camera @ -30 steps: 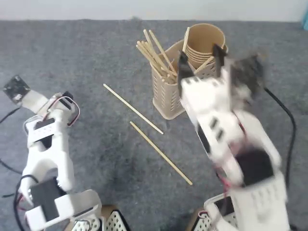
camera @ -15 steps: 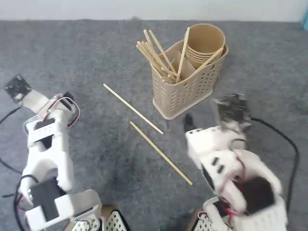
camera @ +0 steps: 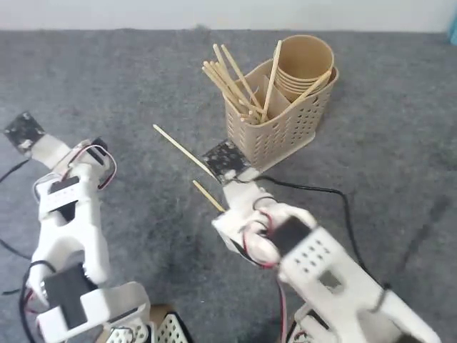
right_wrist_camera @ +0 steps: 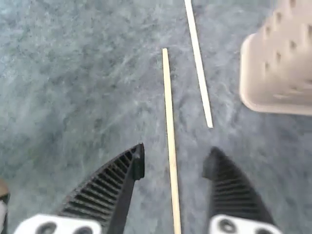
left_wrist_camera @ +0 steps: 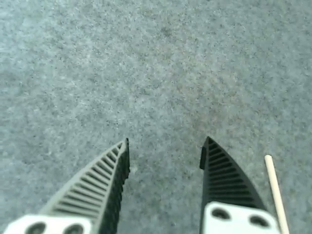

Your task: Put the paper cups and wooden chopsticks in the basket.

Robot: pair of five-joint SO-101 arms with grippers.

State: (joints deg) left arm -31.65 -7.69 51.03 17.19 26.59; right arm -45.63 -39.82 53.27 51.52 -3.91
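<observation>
Upper centre, the basket [camera: 275, 139] holds stacked paper cups [camera: 305, 61] and chopsticks [camera: 232, 75] — left gripper [left_wrist_camera: 165, 156] spread, right gripper [right_wrist_camera: 173, 163] spread astride a loose chopstick [right_wrist_camera: 168, 107].

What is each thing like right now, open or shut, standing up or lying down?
Basket, upright.
Cups, stacked in the basket.
Basket chopsticks, standing inside, leaning.
Near chopstick, flat on carpet.
Far chopstick, flat on carpet.
Left gripper, open, empty.
Right gripper, open, astride near chopstick.
</observation>
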